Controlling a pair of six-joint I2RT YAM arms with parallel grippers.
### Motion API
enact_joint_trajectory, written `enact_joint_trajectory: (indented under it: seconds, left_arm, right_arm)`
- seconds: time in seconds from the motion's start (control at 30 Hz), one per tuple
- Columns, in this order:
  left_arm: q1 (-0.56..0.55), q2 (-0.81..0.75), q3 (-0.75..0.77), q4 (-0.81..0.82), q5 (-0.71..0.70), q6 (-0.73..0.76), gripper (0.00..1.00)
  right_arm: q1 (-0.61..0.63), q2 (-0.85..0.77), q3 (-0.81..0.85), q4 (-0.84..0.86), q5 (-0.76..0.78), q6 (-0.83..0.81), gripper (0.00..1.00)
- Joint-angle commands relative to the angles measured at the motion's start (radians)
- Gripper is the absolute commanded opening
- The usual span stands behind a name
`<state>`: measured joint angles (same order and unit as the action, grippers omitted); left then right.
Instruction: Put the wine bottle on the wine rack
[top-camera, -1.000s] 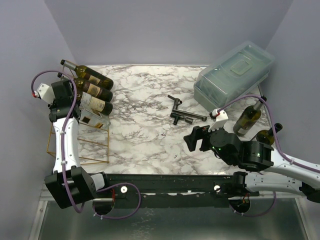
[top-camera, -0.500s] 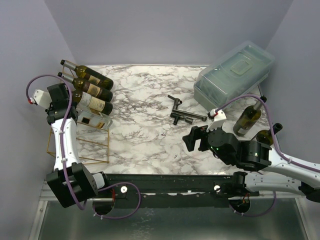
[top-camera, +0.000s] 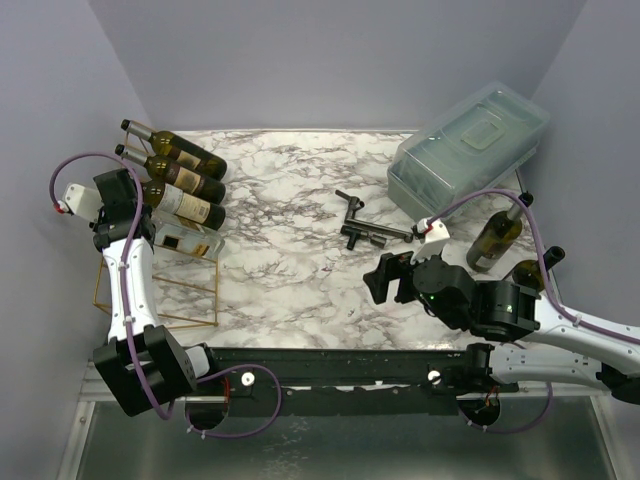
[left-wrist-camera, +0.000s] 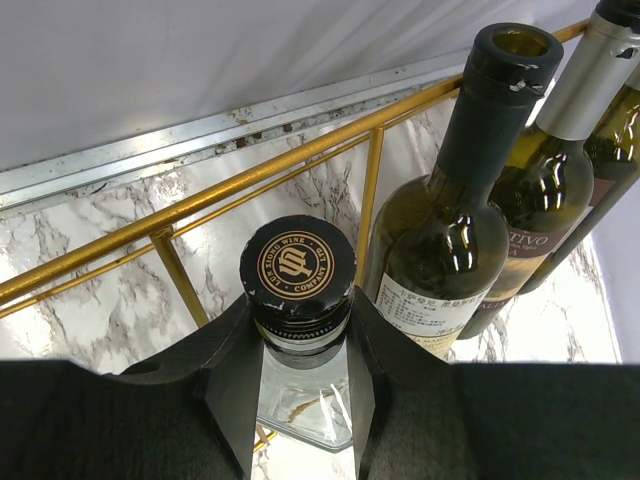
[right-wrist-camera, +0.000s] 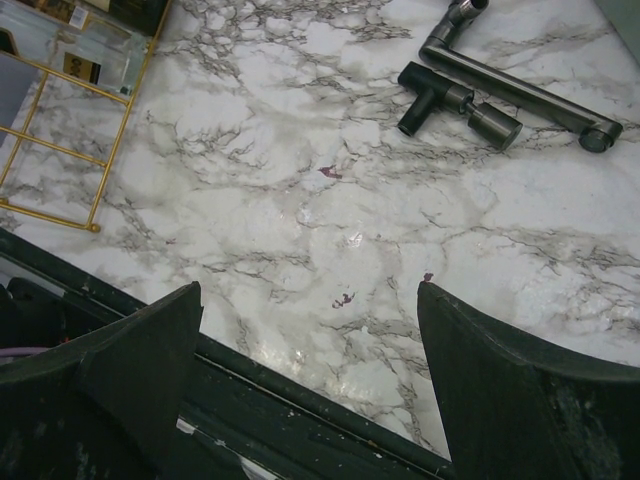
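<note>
Four bottles lie in the wine rack (left-wrist-camera: 370, 190) at the upper left of the overhead view. The one nearest the bottom of the frame, a clear wine bottle (top-camera: 190, 243), is ours.

In the left wrist view, the left gripper (left-wrist-camera: 300, 308) has its fingers (left-wrist-camera: 235, 370) pressed to either side of the neck, just under the black cap (left-wrist-camera: 298, 262). We judge it clamped on the neck. A dark bottle (left-wrist-camera: 440, 250) lies just beside it, right of frame.

The right gripper (right-wrist-camera: 308, 295) hangs spread wide and empty over the marble table (right-wrist-camera: 330, 130), lower centre in the overhead view.

Step in hand, we reckon: seat the bottle and let go.
- Check that the body rests on the gold wires before opening.
- Open slowly.
- Back straight off along the neck so the cap is not dragged.
- Keep clear of the neighbour's neck.
</note>
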<state>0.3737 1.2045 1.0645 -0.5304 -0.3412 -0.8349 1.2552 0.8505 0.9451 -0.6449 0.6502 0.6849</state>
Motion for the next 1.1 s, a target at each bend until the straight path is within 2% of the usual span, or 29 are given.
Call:
enact_joint_trajectory:
  seconds: [0.0, 0.23, 0.4, 0.5, 0.67, 0.9, 1.0, 1.07]
  left_arm:
    - [0.002, 0.018, -0.013, -0.114, -0.004, 0.004, 0.32]
    - [0.004, 0.025, -0.005, -0.133, -0.016, -0.009, 0.48]
    - [0.004, 0.021, 0.001, -0.140, -0.009, -0.009, 0.50]
    - [0.004, 0.014, 0.005, -0.144, -0.002, -0.001, 0.55]
    - [0.004, -0.009, 0.015, -0.152, 0.001, 0.014, 0.70]
    - [0.004, -0.064, 0.029, -0.166, 0.009, 0.048, 0.77]
    - [0.004, -0.101, 0.035, -0.175, 0.044, 0.057, 0.86]
    - [0.002, -0.126, 0.037, -0.178, 0.088, 0.061, 0.97]
  right_arm:
    - [0.001, 0.002, 0.010, 0.015, -0.016, 0.017, 0.91]
    - [0.000, 0.009, 0.022, 0.013, -0.022, 0.017, 0.92]
    - [0.000, 0.010, 0.016, 0.014, -0.030, 0.024, 0.92]
    - [0.001, 0.011, 0.015, 0.015, -0.036, 0.027, 0.91]
    - [0.001, 0.011, 0.022, 0.009, -0.037, 0.024, 0.91]
    - [0.000, 0.024, 0.048, 0.005, -0.043, 0.007, 0.92]
    - [0.001, 0.040, 0.072, -0.005, -0.046, -0.006, 0.91]
    - [0.000, 0.049, 0.088, -0.011, -0.040, -0.014, 0.91]
